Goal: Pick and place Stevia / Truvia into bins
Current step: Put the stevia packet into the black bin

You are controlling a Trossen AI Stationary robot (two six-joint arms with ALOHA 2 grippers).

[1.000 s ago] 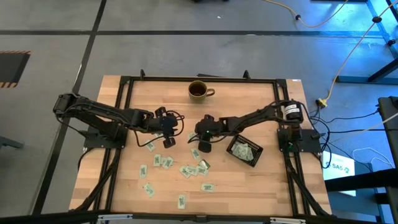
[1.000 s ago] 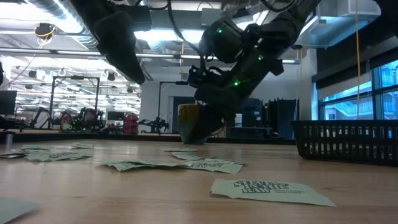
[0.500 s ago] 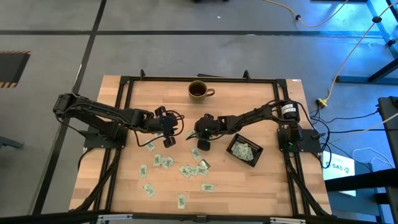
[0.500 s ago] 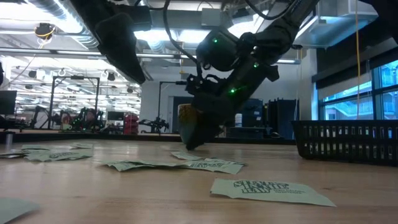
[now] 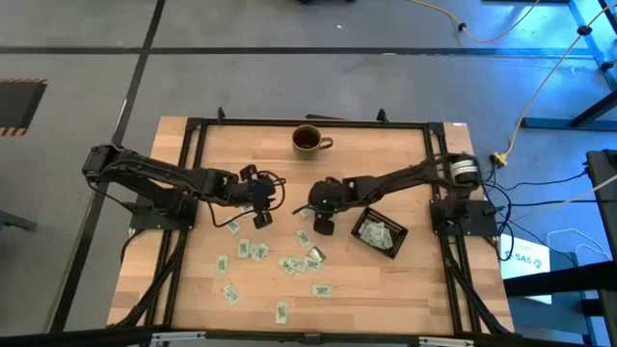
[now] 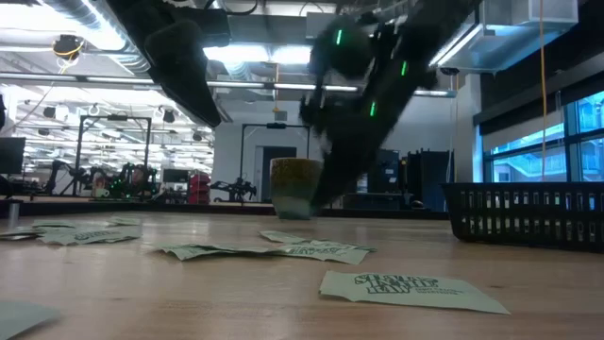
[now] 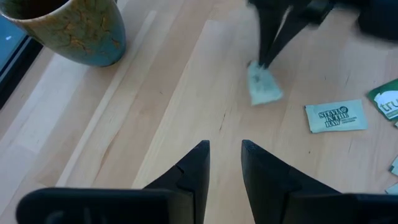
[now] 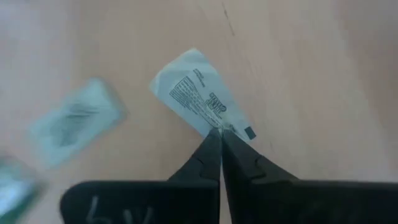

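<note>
Sachet (image 8: 202, 93) corner is pinched between the shut tips of the right pincer (image 8: 219, 134), with the packet hanging clear of the bench (image 5: 366, 289) near its middle, just beside the black bin (image 5: 379, 233). The carry is best made slowly, because only an edge is gripped and the paper could slip or swing. The packet should be brought fully over a compartment of the bin, lowered inside the walls, and only then released. More Stevia sachets (image 5: 289, 264) are left scattered toward the near edge. The left pincer (image 7: 222, 163) is held parted and empty above the bench, near the brown mug (image 5: 308, 141).
</note>
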